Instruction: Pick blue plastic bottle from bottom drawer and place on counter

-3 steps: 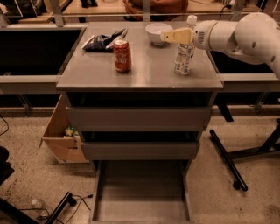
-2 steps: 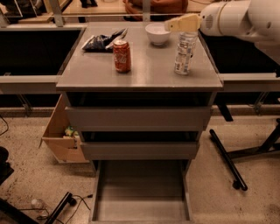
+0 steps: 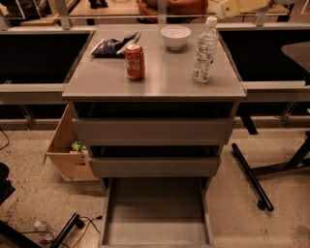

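Smooth grey surface [image 3: 164, 72] carries the slim clear plastic bottle [image 3: 205, 51] upright near its right edge. Our cream hand [image 3: 237, 7] hangs above the back right corner, apart from it; released or clenched, we cannot tell. A careless swing of the hand could topple the bottle.

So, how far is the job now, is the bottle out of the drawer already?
Done: the blue plastic bottle stands upright on the counter, right of the red soda can, and the open bottom drawer shows a bare floor. In hand: nothing; the gripper is at the top edge, above the bottle and apart from it. Left: nothing that shows here.
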### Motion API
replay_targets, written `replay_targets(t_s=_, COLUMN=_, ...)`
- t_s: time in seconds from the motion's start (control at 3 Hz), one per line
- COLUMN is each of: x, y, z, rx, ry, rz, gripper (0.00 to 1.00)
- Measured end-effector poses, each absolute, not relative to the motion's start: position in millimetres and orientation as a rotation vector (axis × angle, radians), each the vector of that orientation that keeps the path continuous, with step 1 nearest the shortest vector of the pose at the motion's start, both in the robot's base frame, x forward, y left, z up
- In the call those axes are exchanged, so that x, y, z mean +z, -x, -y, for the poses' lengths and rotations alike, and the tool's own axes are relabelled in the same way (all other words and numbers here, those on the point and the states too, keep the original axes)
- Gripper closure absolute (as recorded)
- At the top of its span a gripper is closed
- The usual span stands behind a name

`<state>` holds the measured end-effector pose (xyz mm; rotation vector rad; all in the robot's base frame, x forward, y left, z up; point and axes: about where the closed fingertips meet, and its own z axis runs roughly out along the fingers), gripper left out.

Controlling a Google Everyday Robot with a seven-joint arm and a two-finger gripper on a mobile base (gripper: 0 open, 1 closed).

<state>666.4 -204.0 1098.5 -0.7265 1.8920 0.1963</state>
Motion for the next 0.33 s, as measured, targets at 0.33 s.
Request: replay_targets(t_s=0.33, x=1124.2, y=-608.8, z=213.3, rx=0.023, ry=0.763, rz=-1.929, gripper=0.00)
